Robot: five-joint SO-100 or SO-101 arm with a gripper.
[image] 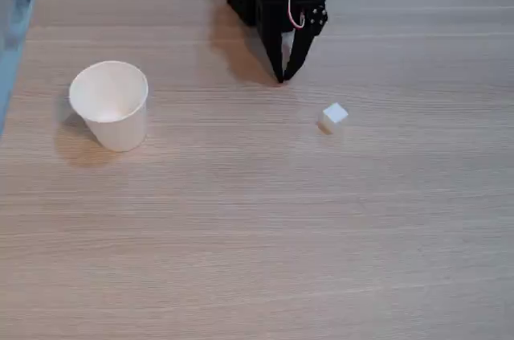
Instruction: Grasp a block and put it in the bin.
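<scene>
1. The counter point(257, 235) is pale wood grain and takes up almost the whole fixed view, its far edge running along the top of the frame.
2. The black arm comes in at top centre, and its tool point(281, 79) points down toward the counter, a little above the middle of the frame.
3. The tool's two dark fingers meet at their tips, so it looks pinched narrow with nothing between them. A red wire loops down beside it.
4. The block point(333, 115), small and white, sits on the counter just right of centre, below and to the right of the tool's tip, near it but not touching.
5. The bin point(111, 104) stands upright on the left side of the frame, mouth open upward, well apart from both block and tool.
6. The bin's inside looks plain white from here, and a soft shadow lies at its base.
</scene>
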